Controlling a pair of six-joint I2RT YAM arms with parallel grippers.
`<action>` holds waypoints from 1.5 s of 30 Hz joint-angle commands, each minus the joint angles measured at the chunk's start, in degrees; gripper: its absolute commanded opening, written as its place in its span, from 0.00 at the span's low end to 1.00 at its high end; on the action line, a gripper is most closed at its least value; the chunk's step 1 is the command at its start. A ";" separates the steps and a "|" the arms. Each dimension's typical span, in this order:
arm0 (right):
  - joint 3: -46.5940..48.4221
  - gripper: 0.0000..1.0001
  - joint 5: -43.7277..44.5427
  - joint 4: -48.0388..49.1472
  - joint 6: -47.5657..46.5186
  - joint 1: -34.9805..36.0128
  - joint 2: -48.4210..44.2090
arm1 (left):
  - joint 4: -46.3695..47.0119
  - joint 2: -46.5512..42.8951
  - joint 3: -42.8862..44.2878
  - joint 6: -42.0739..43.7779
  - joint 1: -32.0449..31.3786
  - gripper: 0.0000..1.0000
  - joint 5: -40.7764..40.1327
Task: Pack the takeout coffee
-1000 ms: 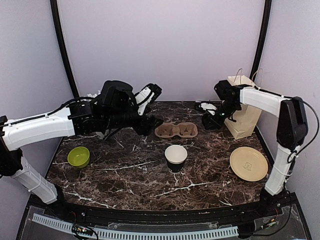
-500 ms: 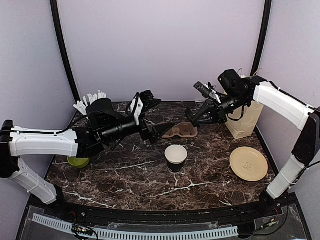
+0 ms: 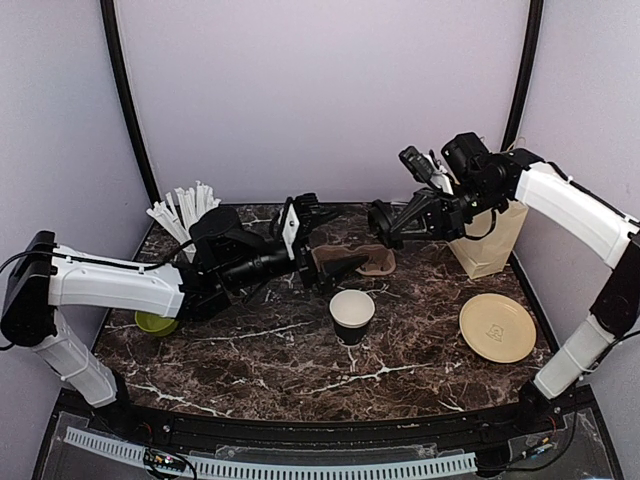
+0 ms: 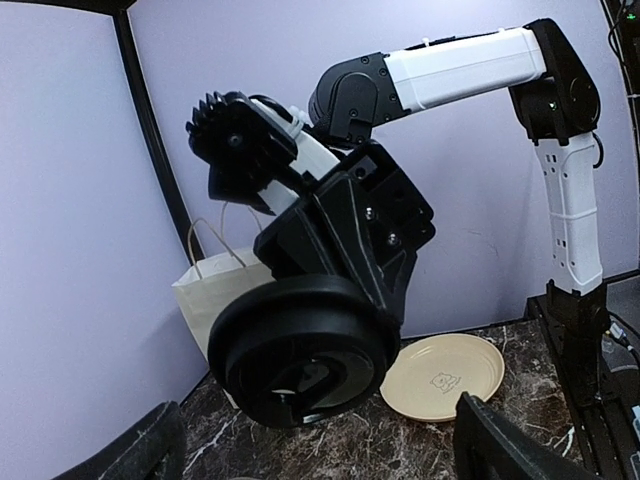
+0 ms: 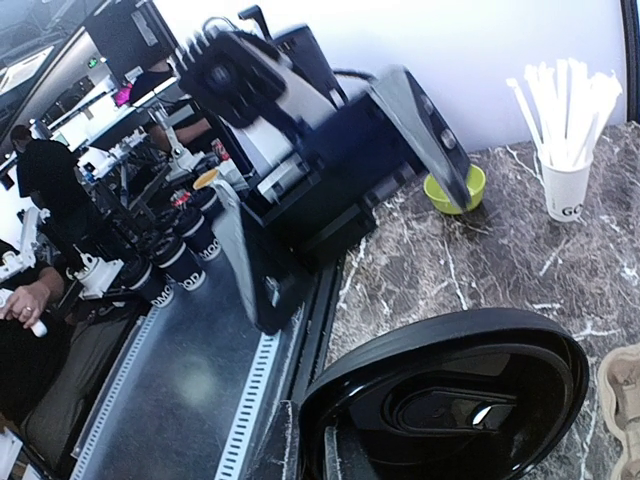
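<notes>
R gripper (image 3: 390, 222) clamped on black lid (image 4: 300, 350). Lid is in air, tilted on edge, seen from top cam over far side of carrier tray (image 3: 368, 260). L gripper (image 3: 343, 267) has fingers apart, nothing in it, and points at lid, near but not touching. Cup (image 3: 352, 314) upright on table (image 3: 250, 360), top uncovered, just in front of tray. Paper bag (image 3: 488, 240) back right, plate (image 3: 497, 327) in front of it.

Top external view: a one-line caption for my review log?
Right gripper holds the black lid aloft; the coffee cup stands uncovered.
</notes>
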 commanded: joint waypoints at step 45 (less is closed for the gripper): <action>-4.07 0.06 -5.87 10.50 10.13 0.49 -2.53 | 8.59 12.43 11.21 3.36 -2.47 0.83 -8.18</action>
